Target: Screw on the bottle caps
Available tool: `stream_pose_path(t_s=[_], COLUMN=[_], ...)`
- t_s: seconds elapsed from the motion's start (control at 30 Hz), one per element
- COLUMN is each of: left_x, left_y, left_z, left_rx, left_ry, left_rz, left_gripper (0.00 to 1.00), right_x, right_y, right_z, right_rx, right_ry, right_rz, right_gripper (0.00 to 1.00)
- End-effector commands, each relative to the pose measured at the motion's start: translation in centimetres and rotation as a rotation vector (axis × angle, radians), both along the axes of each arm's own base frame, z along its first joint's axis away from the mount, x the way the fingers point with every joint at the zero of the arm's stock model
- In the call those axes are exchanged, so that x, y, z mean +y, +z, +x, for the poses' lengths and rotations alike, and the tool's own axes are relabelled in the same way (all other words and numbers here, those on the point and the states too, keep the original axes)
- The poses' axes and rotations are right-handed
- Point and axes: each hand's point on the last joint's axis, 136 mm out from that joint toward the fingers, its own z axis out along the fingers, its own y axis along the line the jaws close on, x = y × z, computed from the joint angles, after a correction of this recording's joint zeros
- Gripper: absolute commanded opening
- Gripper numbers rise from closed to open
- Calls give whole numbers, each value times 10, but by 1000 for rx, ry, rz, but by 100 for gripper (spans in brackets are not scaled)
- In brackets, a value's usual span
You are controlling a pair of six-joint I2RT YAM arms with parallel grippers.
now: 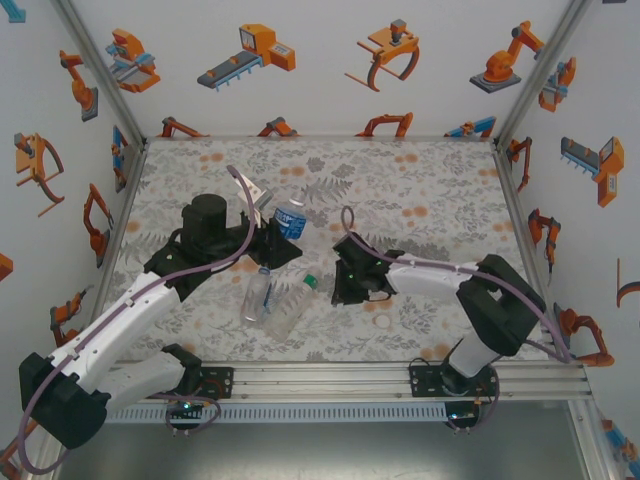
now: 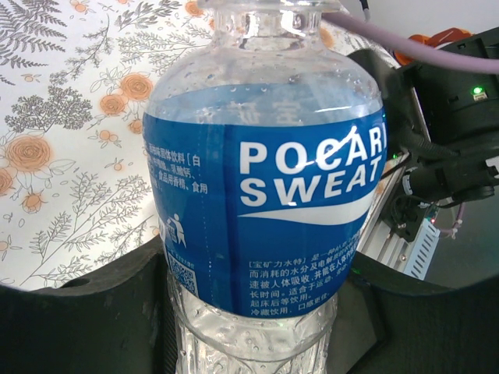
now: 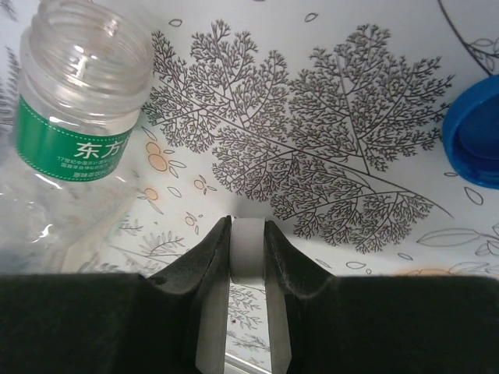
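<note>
At the left, the left gripper (image 1: 278,238) is grasping the bottle with the blue label (image 2: 265,195). Its dark fingers (image 2: 86,312) press the lower part of the bottle from both sides, and the bottle is held about upright over the flowered table (image 1: 430,190), a little left of the middle. Nearer to the arm bases, two other bottles lie on their sides just beside each other: a clear bottle (image 1: 257,293) and, right of it, the bottle with the green label (image 1: 292,305), whose neck is open. Right of them, the right gripper (image 3: 248,261) is low at the table and is clenched on a white cap (image 3: 248,245), which sits on edge between the two fingertips. A blue cap (image 3: 475,140) lies on the table at the right edge of the right wrist view
</note>
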Motion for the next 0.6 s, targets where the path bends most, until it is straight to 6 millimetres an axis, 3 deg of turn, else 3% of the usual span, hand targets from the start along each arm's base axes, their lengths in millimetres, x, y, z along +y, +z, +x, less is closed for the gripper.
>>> stream_pose_path(t_s=[0.0,0.17,0.27,0.43,0.57], left_x=[-3,-3,-2,6,10], left_y=[14,17,17,8,16], left_z=[2,2,2,11,15], left_rx=[-16,-15,-12,18,9], left_ry=[-11,-8,-5,69,112], left_rz=[-37,-41,-42,-16,-71], left_gripper=[0,0,0,0,0], right_x=[14,-31,-58,-76,-76], right_y=[10,-9,-14,12,39], right_z=[5,0,-6,-2,4], right_rx=[14,49,45,-38,-119], right_ry=[-24,-132,-186,-163,-101], right_rz=[250,245,147,-3,-121], right_gripper=[26,34,43,49,50])
